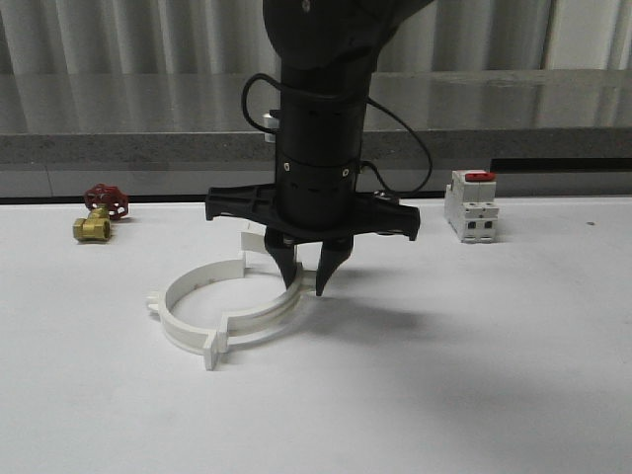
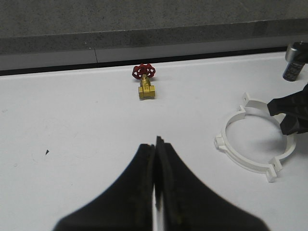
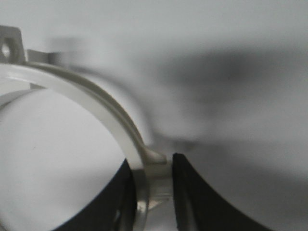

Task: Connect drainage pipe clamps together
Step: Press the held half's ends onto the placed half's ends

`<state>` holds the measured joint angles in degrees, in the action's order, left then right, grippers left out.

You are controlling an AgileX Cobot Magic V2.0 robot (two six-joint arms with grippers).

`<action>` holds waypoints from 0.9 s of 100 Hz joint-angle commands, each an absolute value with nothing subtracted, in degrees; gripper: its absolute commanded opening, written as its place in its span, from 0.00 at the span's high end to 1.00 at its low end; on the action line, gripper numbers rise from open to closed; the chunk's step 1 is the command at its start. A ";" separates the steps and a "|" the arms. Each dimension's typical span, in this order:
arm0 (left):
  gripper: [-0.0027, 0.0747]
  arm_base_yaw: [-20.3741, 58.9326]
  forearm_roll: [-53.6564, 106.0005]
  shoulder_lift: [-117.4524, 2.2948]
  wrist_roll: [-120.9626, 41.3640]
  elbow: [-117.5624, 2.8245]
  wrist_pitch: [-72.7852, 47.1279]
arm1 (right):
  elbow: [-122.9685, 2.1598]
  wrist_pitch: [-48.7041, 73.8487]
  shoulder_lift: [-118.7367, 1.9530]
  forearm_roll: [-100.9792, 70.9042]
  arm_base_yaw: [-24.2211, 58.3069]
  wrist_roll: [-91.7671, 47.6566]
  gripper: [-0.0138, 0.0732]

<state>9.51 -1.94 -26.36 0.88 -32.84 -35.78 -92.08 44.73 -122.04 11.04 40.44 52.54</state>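
The drainage pipe clamps (image 1: 183, 331) are two white half-rings lying together as one ring on the white table, with small tabs sticking out at the joints. My right gripper (image 1: 306, 286) points straight down on the ring's right side. Its two fingers straddle the ring wall beside a tab, one finger inside and one outside. In the right wrist view the gripper (image 3: 151, 166) pinches that wall of the clamps (image 3: 103, 103). My left gripper (image 2: 157, 140) is shut and empty above bare table, to the left of the clamps (image 2: 240, 161).
A brass valve with a red handwheel (image 1: 99, 212) lies at the back left. A white breaker with a red top (image 1: 471, 205) stands at the back right. A grey ledge (image 1: 99, 148) runs behind the table.
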 commanded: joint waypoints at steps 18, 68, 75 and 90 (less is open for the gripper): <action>0.99 9.35 -1.76 -26.60 0.97 -34.39 -31.75 | -93.84 43.19 -118.89 11.36 40.42 52.72 0.82; 0.99 9.35 -1.76 -26.60 0.97 -34.39 -31.75 | -93.84 44.15 -119.94 11.03 40.42 52.88 0.82; 0.99 9.35 -1.76 -26.60 0.97 -34.39 -31.75 | -93.84 44.15 -119.94 10.48 40.42 52.88 0.82; 0.99 9.35 -1.76 -26.60 0.97 -34.39 -31.75 | -93.84 44.57 -119.94 9.64 40.42 52.88 0.80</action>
